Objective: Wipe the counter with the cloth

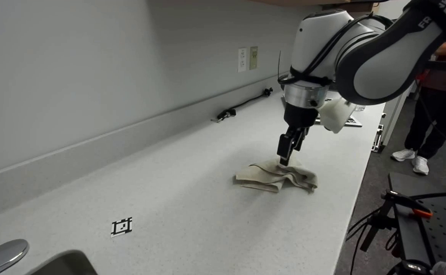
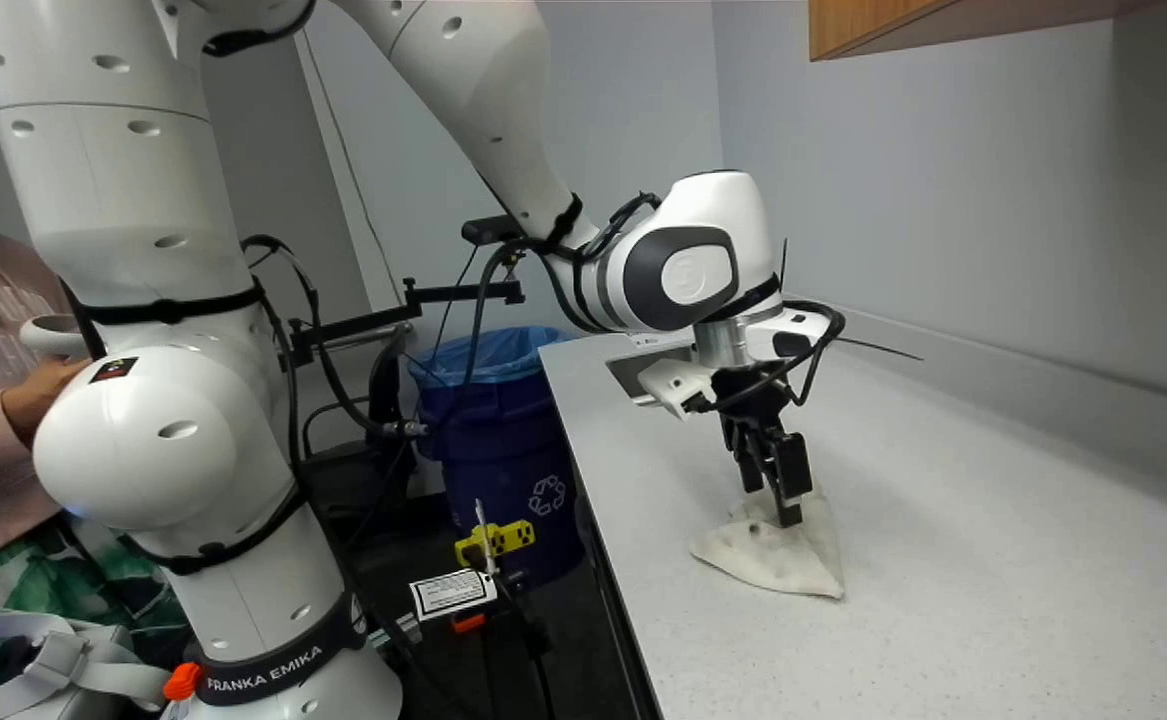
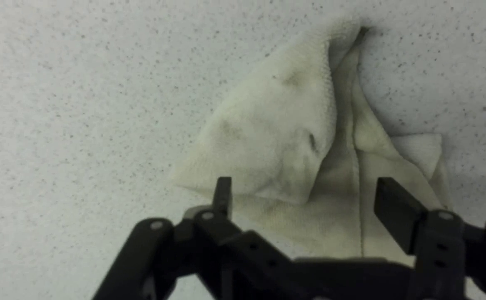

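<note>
Cloth (image 3: 263, 133), off-white, smudged and folded over itself, lies on the speckled counter (image 1: 207, 217) beneath the widely spread gripper (image 3: 305, 198), whether touching hard to judge; well away on the same surface, a square printed marker (image 1: 122, 227).

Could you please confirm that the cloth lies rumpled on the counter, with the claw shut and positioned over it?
Not quite: the claw is open, not shut; the wrist view shows its fingers standing apart. The cloth does lie rumpled on the counter, with the claw positioned over it.
</note>
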Robot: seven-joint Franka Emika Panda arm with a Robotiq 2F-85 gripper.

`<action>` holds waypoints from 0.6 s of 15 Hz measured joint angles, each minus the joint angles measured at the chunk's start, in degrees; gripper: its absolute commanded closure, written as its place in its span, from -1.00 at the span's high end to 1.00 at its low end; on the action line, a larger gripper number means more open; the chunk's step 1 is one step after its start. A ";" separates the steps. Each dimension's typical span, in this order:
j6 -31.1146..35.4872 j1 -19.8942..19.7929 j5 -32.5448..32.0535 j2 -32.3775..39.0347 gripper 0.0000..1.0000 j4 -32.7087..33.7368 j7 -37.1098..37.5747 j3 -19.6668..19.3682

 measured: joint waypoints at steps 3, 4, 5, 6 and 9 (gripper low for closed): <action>-3.29 -1.22 0.02 -4.45 1.00 -0.79 -2.31 0.24; -3.93 -1.67 0.05 -6.08 1.00 -1.24 -3.17 0.35; -4.31 -2.14 0.13 -7.71 1.00 -1.71 -4.08 0.47; -4.64 -2.60 0.25 -9.36 1.00 -2.22 -5.01 0.61; -5.41 -3.44 2.56 -14.48 1.00 -3.88 -8.23 1.14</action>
